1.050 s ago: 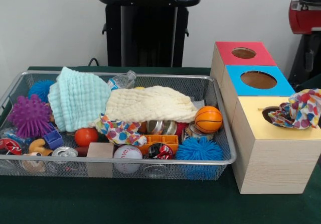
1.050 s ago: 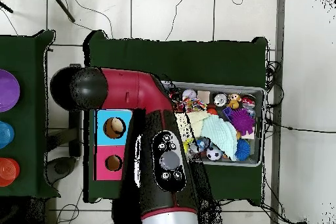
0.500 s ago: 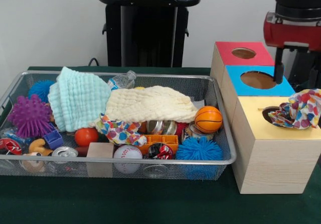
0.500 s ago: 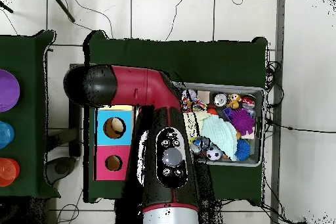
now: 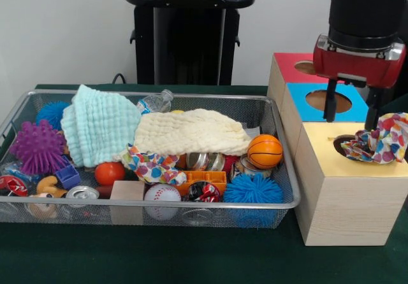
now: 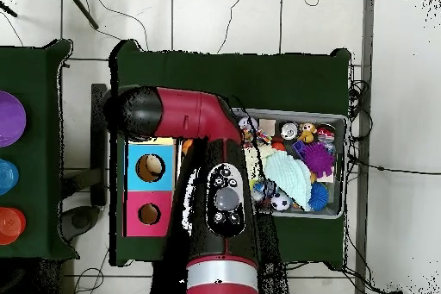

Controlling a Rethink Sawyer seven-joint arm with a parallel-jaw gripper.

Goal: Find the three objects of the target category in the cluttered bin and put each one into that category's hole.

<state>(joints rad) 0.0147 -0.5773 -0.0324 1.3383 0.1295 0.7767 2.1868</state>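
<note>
My gripper hangs open and empty over the seam between the blue box and the yellow box. A multicoloured patterned cloth lies bunched at the yellow box's hole, just right of the gripper and partly spilling over the edge. In the wire bin lie a mint cloth, a cream cloth and another patterned cloth. Seen from overhead, the red arm covers the yellow box and hides the gripper; the mint cloth shows in the bin.
A red box stands behind the blue one. The bin also holds a basketball, blue spiky ball, purple spiky ball, baseball, wooden block, bottle and cans.
The arm has swung in from the front view's right edge to above the blue and yellow boxes, moving toward the bin. The patterned cloth at the yellow hole and the bin's contents have not moved.
</note>
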